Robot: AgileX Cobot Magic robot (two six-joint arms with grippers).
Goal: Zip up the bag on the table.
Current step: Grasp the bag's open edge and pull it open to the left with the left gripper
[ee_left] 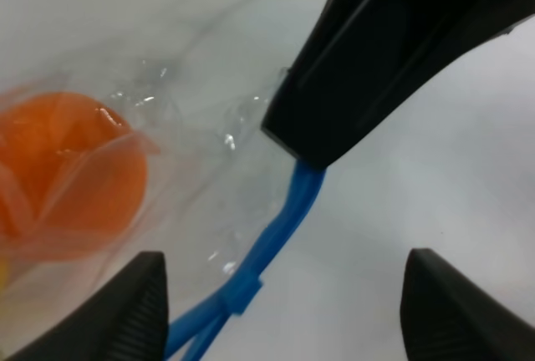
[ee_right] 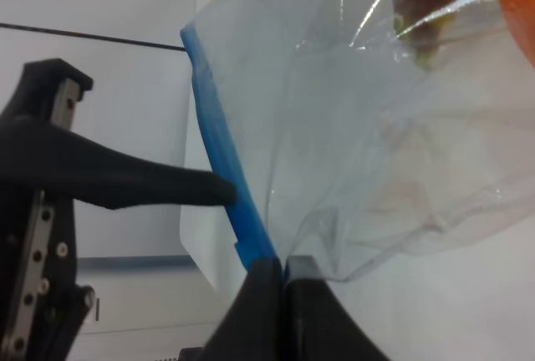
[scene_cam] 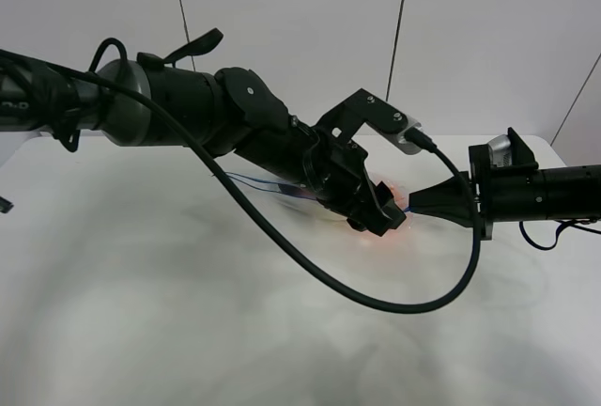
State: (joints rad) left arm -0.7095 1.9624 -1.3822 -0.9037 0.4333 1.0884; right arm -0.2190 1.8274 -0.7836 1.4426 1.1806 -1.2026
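- Two grippers meet mid-table in the exterior high view: the left gripper (scene_cam: 380, 218) hangs over the bag (scene_cam: 398, 195), with the right gripper (scene_cam: 414, 207) at the bag's right end. The blue zipper strip (scene_cam: 252, 180) runs left-right across the table (scene_cam: 141, 321).
- Left wrist view: the left fingers (ee_left: 125, 315) stand wide apart, gripping nothing; the strip passes between them into the right gripper's closed tips.
- Right wrist view: the right gripper is pinched tight on the strip, and one left finger (ee_right: 150, 185) is just beside it.
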